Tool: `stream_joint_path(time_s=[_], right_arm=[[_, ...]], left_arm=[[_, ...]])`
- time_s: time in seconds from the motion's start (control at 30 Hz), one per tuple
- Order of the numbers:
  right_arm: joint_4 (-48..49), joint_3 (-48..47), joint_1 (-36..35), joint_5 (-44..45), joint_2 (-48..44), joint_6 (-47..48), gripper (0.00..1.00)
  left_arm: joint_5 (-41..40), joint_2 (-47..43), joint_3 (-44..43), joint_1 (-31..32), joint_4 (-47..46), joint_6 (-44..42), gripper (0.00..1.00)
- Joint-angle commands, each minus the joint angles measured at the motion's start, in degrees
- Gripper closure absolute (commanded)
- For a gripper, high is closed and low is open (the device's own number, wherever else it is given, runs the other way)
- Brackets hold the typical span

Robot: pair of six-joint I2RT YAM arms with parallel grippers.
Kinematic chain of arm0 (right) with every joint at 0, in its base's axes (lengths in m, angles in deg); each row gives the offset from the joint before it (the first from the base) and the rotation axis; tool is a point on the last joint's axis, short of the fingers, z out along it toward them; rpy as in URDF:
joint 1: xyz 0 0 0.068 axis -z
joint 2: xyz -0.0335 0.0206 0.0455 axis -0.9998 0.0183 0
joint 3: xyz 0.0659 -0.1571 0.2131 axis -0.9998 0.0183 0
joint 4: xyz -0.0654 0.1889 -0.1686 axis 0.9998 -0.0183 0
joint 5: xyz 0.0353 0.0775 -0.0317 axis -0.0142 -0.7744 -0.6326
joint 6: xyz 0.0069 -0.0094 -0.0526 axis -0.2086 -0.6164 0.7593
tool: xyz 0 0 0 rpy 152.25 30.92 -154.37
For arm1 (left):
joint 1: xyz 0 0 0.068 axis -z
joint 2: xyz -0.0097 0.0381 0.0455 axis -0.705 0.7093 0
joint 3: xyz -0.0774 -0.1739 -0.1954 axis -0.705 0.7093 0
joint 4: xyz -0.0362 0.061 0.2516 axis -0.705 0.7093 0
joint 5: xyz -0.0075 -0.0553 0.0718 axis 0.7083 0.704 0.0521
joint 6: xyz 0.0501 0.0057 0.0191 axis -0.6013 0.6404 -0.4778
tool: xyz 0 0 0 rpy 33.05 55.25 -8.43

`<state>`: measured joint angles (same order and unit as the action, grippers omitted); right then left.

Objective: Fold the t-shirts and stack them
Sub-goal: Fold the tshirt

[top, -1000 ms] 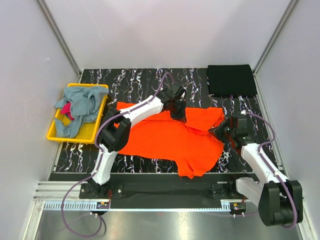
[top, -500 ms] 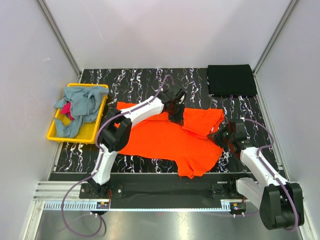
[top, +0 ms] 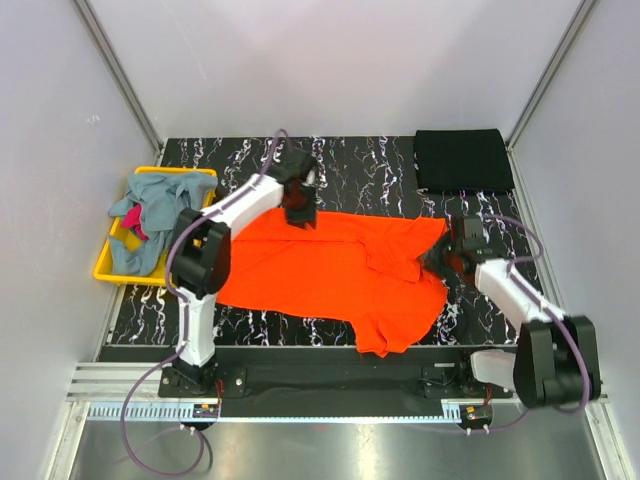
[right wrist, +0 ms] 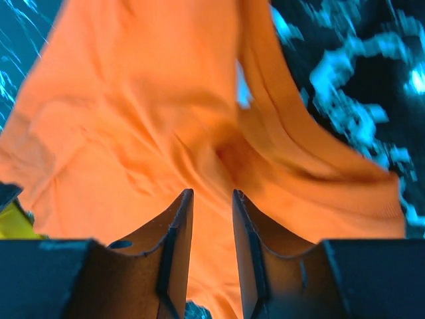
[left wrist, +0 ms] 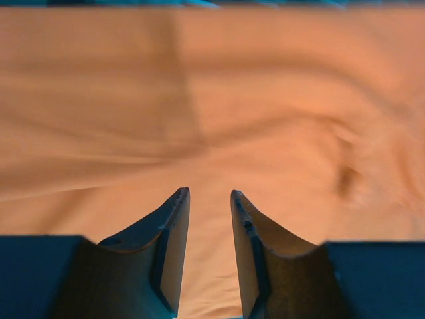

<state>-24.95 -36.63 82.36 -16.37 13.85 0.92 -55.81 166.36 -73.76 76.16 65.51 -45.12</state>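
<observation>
The orange t-shirt (top: pixel 330 275) is lying spread across the counter (top: pixel 240 160). The left pincer (top: pixel 299 217) and right pincer (top: pixel 443 256) are part open and empty above it, likely about to flatten it for folding. The black t-shirt (top: pixel 463 160) is lying folded far-right.

orange t-shirt (top: pixel 320 275); black t-shirt (top: pixel 463 160); yellow bin (top: pixel 178 260); black-white marbled table (top: pixel 370 165)
</observation>
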Motion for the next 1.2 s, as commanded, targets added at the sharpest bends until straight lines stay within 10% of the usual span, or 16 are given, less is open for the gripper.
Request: stream_joint_path(time_s=[0.0, 0.53, 1.17], right_arm=[[0.24, -7.87, 0.17, 4.64, 7.12, 5.16, 0.63], [4.01, -21.94, 5.97, -0.01, 31.47, 16.24, 0.60], [3.66, -28.71, 9.67, 2.88, 38.86, 22.66, 0.60]], left_arm=[[-8.30, -5.40, 3.92, -5.49, 1.83, -2.94, 0.64], [-22.39, -9.71, 15.27, -17.35, 1.13, -2.15, 0.53], [-15.72, -2.58, 8.50, -23.95, 0.43, -2.67, 0.76]])
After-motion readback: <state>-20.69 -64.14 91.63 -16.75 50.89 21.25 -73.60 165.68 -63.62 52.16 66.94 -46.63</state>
